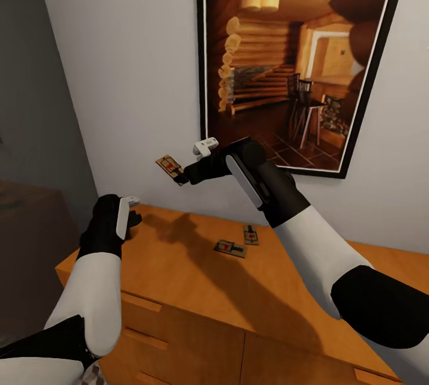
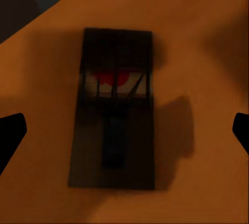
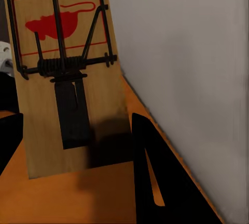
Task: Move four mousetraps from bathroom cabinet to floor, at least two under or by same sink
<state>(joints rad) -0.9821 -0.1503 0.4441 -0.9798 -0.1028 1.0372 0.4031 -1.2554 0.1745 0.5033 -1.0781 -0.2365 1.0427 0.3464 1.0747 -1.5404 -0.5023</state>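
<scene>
Your left gripper point(image 2: 124, 125) hangs wide open, empty, right above a mousetrap point(image 2: 115, 109); its long axis crosses the finger gap, so drop straight down. The right gripper point(image 1: 183, 175) has another trap point(image 1: 170, 167) pinched.

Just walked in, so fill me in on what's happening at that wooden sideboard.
The right gripper holds one small tan wooden mousetrap in the air above the orange-brown wooden cabinet. Two more mousetraps lie flat on the cabinet top. The left gripper hovers open low over the top, with another mousetrap lying below it between its fingers, ungrasped.
</scene>
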